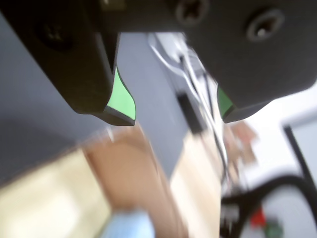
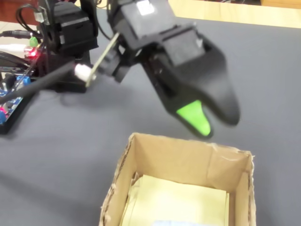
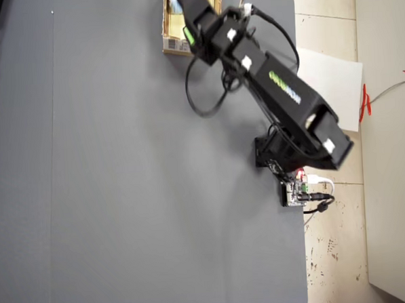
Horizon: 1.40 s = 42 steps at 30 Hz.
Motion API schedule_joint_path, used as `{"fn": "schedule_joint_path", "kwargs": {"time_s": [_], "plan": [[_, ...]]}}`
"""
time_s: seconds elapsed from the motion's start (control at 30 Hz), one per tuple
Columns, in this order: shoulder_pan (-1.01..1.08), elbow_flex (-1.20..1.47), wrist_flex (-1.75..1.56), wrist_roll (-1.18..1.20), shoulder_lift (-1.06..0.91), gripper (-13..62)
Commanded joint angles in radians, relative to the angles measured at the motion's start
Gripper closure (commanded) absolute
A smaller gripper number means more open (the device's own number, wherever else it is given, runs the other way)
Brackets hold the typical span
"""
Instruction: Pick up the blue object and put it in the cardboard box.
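The cardboard box [image 2: 188, 157] stands open on the grey mat, showing tan walls and a pale yellowish inside. In the overhead view the cardboard box [image 3: 174, 32] sits at the mat's top edge, partly under the arm. The blue object [image 1: 130, 225] is a pale blue blur low in the wrist view; in the fixed view a thin strip of the blue object [image 2: 175, 222] lies on the box floor at the bottom edge. My gripper [image 1: 176, 118] hangs open above the box, its green pads wide apart with nothing between them. In the fixed view the gripper [image 2: 214, 123] hovers just over the box's far wall.
The arm's base [image 2: 66, 42] stands at the back left with cables and a circuit board [image 2: 9, 106] showing red lights. In the overhead view that circuit board [image 3: 296, 191] sits at the mat's right edge, near a white sheet [image 3: 331, 83] on the floor.
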<state>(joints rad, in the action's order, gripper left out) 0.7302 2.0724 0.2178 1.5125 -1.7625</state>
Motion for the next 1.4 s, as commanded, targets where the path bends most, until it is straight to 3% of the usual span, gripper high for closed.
{"fn": "schedule_joint_path", "kwargs": {"time_s": [0.0, 0.5, 0.9, 1.1, 1.37], "plan": [[-0.057, -0.006, -0.144, 0.103, -0.097, 15.6], [-0.552, 0.379, -0.147, 0.141, -0.598, 15.6], [-0.730, 0.588, -0.183, 0.166, -0.611, 14.3], [-0.735, 0.962, -0.670, 0.204, -0.609, 14.9], [-0.729, 1.046, -0.555, 0.233, -0.607, 14.7]]}}
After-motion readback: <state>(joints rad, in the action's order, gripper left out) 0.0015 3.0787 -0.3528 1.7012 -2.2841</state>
